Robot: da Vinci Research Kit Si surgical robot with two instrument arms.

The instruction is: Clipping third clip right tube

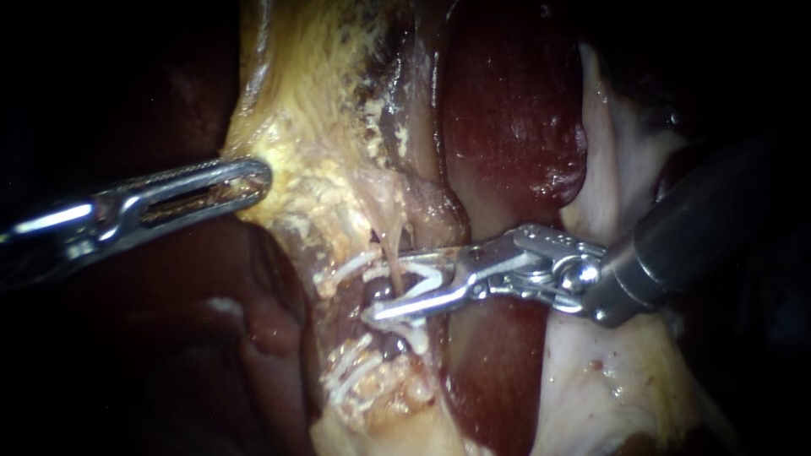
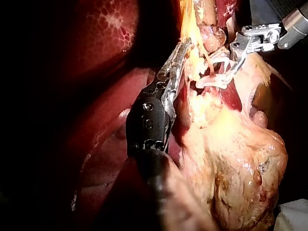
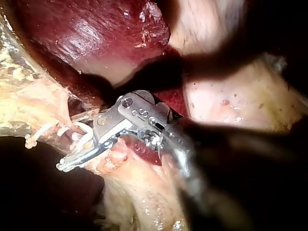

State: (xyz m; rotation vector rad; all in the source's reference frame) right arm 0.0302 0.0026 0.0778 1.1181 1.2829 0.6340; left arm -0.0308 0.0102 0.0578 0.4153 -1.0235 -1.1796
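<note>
Pincer of right instrument (image 1: 373, 285), level, straddles tube (image 1: 390, 266), holding clip (image 1: 427, 272).

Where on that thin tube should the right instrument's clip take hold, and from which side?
Take the tube on its bare stretch, where it runs free and nearly upright out of the yellow tissue. Come in crosswise from the right, as the right instrument lies: its jaws, holding the open clip, straddle that stretch, so closing there would likely span its full width.
</note>
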